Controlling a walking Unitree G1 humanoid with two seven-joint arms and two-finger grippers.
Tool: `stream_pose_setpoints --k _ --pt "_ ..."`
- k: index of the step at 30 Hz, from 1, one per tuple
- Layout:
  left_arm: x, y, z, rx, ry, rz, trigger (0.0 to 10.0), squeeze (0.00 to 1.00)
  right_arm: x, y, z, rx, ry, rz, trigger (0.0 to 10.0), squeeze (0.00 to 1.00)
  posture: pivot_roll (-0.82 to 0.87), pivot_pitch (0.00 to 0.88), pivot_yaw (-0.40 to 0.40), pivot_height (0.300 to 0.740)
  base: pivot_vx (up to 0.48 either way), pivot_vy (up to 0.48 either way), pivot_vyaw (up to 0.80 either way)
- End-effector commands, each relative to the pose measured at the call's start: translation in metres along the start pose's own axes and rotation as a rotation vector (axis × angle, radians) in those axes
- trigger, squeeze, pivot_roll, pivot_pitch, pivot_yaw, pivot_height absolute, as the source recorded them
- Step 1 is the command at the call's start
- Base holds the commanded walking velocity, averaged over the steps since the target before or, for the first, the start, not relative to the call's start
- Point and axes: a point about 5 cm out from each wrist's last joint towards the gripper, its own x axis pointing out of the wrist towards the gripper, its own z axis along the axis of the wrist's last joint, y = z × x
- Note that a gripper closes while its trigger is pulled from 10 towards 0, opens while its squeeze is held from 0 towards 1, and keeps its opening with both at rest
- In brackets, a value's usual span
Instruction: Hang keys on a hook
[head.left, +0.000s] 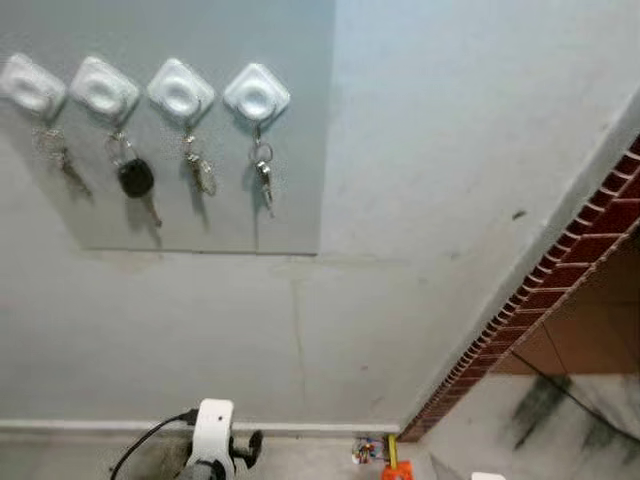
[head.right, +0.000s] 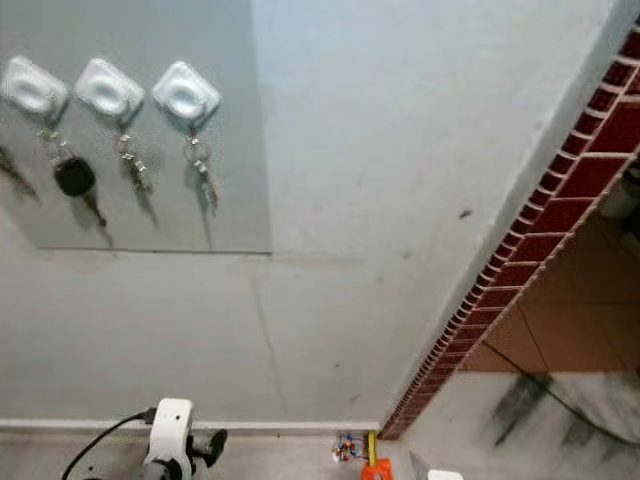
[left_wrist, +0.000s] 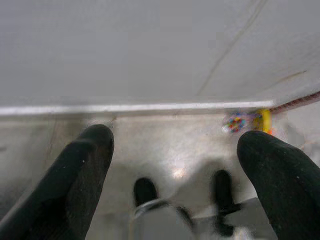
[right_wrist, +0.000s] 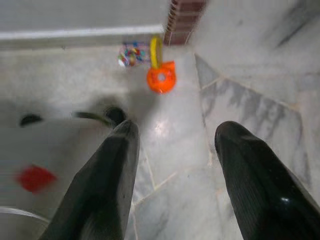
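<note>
Four white diamond-shaped hooks are stuck to a grey panel (head.left: 300, 200) on the wall, high at the left. Each carries keys: a small bunch (head.left: 60, 155) on the far-left hook (head.left: 30, 85), a black fob key (head.left: 135, 178) on the second hook (head.left: 103, 88), a bunch (head.left: 200, 170) on the third hook (head.left: 180, 90), and a silver bunch (head.left: 263, 180) on the fourth hook (head.left: 256, 93). My left arm (head.left: 212, 435) hangs low, far beneath the hooks. The left gripper (left_wrist: 175, 140) is open and holds nothing. The right gripper (right_wrist: 178, 129) is open over the floor, also holding nothing.
A red brick-tiled edge (head.left: 540, 290) slants up the right side beside marble floor (head.left: 540, 420). An orange toy (right_wrist: 161, 80) and a small colourful object (right_wrist: 131, 54) lie by the white skirting (right_wrist: 80, 34). A black cable (head.left: 145, 440) runs from my left arm.
</note>
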Motion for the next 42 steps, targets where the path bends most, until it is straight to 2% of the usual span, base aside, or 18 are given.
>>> stream_pose_setpoints --k 1,11,14,27,36,42 --pt "0.0004 -0.0023 -0.0003 0.008 0.004 -0.01 10.0 0.0 -0.0019 -0.003 -0.0054 0.008 0.012 -0.012 10.0 0.0 0.01 0.065 -0.016 0.74 0.0 -0.266 0.0" --pt "0.0007 -0.0032 -0.0003 0.009 0.007 -0.01 10.0 0.0 -0.0019 -0.0009 -0.0062 0.006 0.014 -0.011 10.0 0.0 0.0 0.063 -0.017 0.74 0.0 -0.264 0.0" --pt "0.0007 -0.0019 0.0002 -0.023 0.001 0.0 10.0 0.0 -0.0025 -0.0028 -0.0077 0.008 0.02 -0.015 10.0 0.0 0.0 0.063 -0.017 0.74 0.0 0.0 0.0" --pt "0.0 -0.0012 -0.0017 -0.037 0.009 0.003 10.0 0.0 -0.0038 -0.0068 -0.0107 0.013 0.031 -0.022 10.0 0.0 0.0 0.07 -0.017 0.74 0.0 0.0 0.0" --pt "0.0002 -0.0016 -0.0017 -0.032 0.011 0.001 10.0 0.0 -0.0026 -0.0054 -0.0083 0.015 0.03 -0.023 10.0 0.0 0.0 0.07 -0.017 0.74 0.0 0.372 0.0" --pt "0.0004 -0.0021 -0.0015 -0.021 0.012 0.0 10.0 0.0 -0.0029 -0.006 -0.009 0.017 0.032 -0.025 10.0 0.0 -0.01 0.072 -0.015 0.74 0.0 0.0 0.0"
